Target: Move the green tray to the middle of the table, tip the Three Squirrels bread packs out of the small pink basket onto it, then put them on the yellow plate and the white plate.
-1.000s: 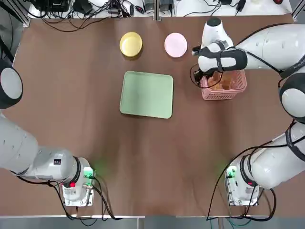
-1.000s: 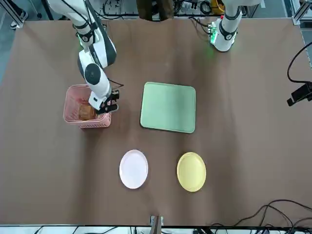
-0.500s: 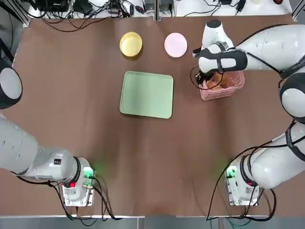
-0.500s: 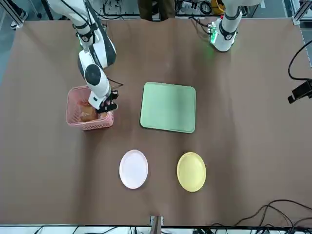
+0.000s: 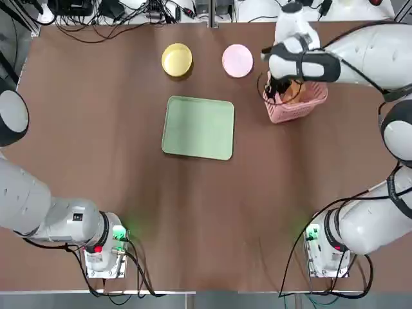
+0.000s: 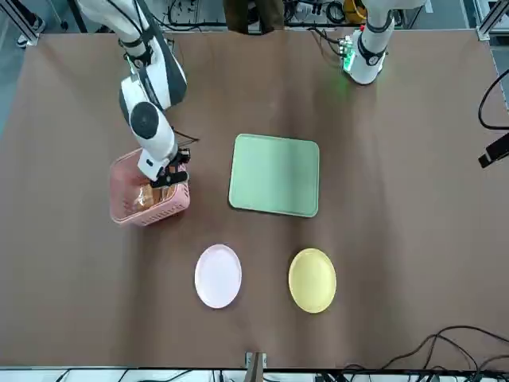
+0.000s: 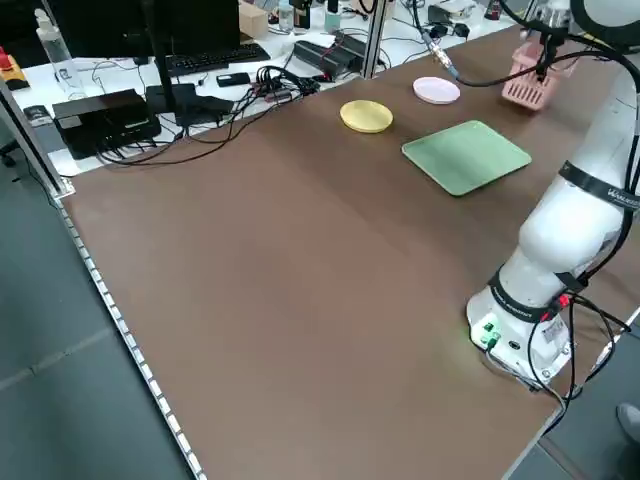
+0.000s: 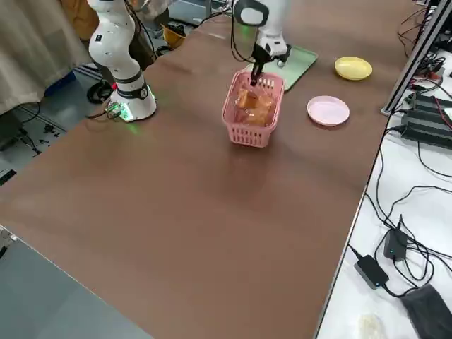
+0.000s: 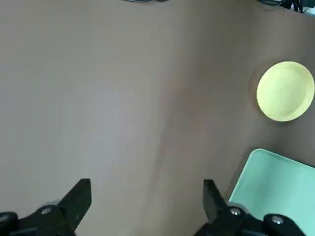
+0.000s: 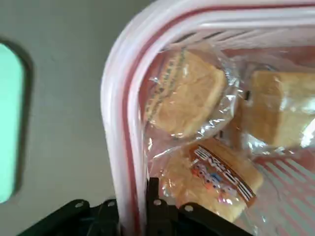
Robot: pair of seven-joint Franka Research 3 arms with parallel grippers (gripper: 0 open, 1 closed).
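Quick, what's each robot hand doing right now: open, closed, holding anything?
Left hand: open, holding nothing, above bare table.
Right hand: closed on the rim of the small pink basket, which is tilted with one edge lifted.

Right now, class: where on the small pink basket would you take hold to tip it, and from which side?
Grip the thick rim of the small pink basket from above, on the wall facing the green tray. The open top leaves that rim exposed, and the right tool is already shut across it there, with the bread packs loose inside.
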